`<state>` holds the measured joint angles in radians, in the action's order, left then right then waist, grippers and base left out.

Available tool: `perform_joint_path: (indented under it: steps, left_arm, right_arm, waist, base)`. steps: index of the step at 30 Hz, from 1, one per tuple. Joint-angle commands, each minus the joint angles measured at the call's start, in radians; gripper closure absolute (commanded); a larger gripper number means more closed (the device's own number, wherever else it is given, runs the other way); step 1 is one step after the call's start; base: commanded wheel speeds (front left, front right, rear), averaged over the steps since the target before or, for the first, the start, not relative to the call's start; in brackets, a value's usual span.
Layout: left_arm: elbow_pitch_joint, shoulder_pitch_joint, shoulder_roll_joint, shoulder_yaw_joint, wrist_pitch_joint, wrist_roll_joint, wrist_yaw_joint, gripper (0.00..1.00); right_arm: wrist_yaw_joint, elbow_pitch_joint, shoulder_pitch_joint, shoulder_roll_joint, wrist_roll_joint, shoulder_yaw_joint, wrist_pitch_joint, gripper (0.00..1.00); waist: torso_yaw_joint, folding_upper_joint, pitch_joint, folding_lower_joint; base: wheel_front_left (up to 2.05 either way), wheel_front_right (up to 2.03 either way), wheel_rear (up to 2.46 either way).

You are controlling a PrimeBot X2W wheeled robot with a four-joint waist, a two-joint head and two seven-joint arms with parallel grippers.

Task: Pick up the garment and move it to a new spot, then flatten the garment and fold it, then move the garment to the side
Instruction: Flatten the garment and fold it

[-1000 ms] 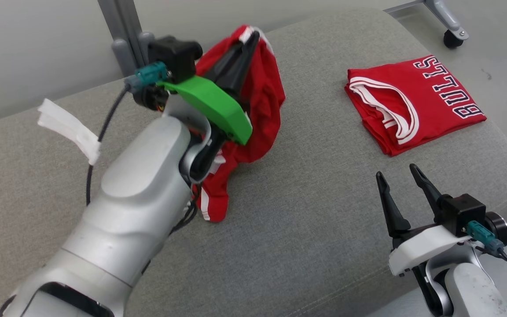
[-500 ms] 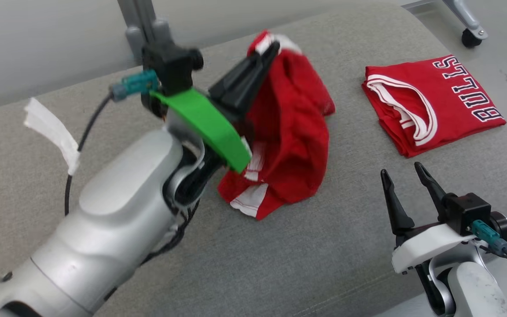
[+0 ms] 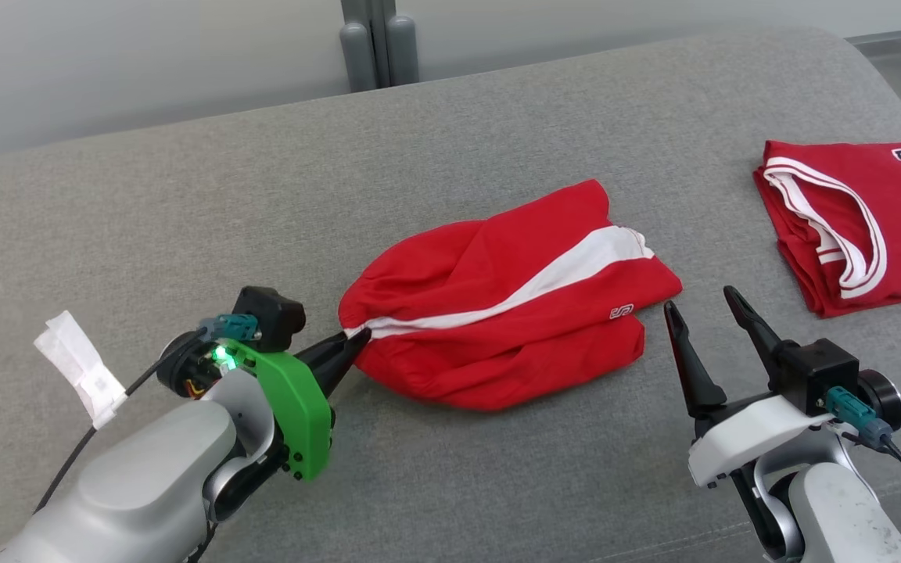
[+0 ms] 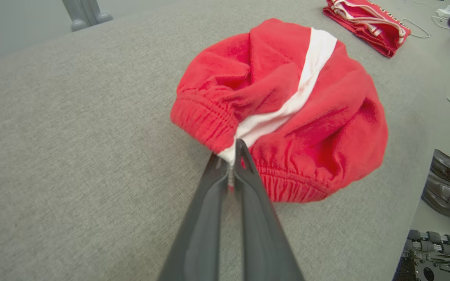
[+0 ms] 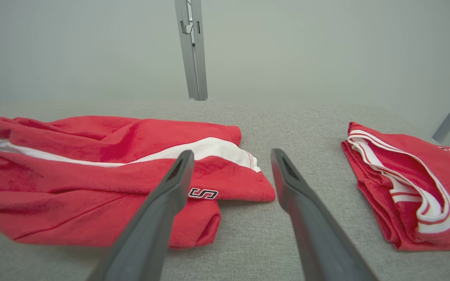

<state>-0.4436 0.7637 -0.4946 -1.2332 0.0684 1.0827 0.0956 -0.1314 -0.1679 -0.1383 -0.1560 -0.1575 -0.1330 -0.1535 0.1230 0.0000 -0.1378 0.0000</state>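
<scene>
Head view puts the garment (image 3: 497, 313), a pair of red shorts with a white stripe (image 3: 576, 270) down the side, in the centre of the frame. It lies on the grey surface (image 3: 184, 234) in a loose, rumpled heap. My left claw (image 3: 353, 342), at the lower left of the frame, is pinched tight on the waistband (image 4: 205, 121) right where the stripe meets it. The left wrist view shows white cloth caught between the two fingers, with the gathered elastic bulging to either side. My right claw (image 3: 705, 320), at the lower right, stands spread wide with nothing in it, just beside the leg end of the shorts and not touching them. A folded red jersey (image 3: 857, 227) lies at the right edge of the frame, well apart from the heap.

I judge the first step close to finished: the shorts rest on the surface at what looks like their new spot, though I have not let go. Everything after that is left. The cloth is bunched and doubled over itself, so no flattening is done, no fold is made, and the move to the side is yet to come. Spreading it out will likely need both claws, one at the waistband and one at the leg hem.
</scene>
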Motion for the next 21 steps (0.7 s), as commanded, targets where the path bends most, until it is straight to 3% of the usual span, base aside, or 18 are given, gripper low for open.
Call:
perform_joint_path:
  steps: [1,12,13,14,21]
  left_arm:
    - [-0.024,-0.017,-0.001,-0.007,0.002,-0.025,-0.011,1.00]
    - [-0.235,-0.062,0.049,0.014,0.107,-0.039,-0.065,1.00]
    - [-0.241,-0.066,0.056,0.020,0.115,-0.034,-0.068,0.91]
    - [-0.250,-0.074,0.066,0.027,0.126,-0.022,-0.069,0.00]
    - [-0.236,-0.158,0.091,0.139,0.191,0.028,-0.102,0.00]
  right_arm:
    - [0.002,0.001,-0.001,-0.005,-0.002,-0.002,0.002,0.00]
    - [0.002,0.005,0.013,-0.021,-0.010,-0.023,0.019,0.00]
    - [0.002,0.005,0.015,-0.023,-0.011,-0.022,0.018,0.00]
    - [0.002,0.006,0.018,-0.024,-0.013,-0.022,0.020,0.00]
    - [0.002,0.016,0.029,-0.032,-0.012,-0.002,0.021,0.00]
  waist:
    - [-0.029,0.0000,0.015,0.0000]
    - [-0.025,0.0000,0.057,0.0000]
    - [-0.024,0.0000,0.060,0.0000]
    - [-0.023,0.0000,0.062,0.0000]
    - [-0.023,0.0000,0.083,0.0000]
  base:
    - [0.00,0.00,0.00]
    - [0.00,0.00,0.00]
    - [0.00,0.00,0.00]
    - [0.00,0.00,0.00]
    - [0.00,0.00,0.00]
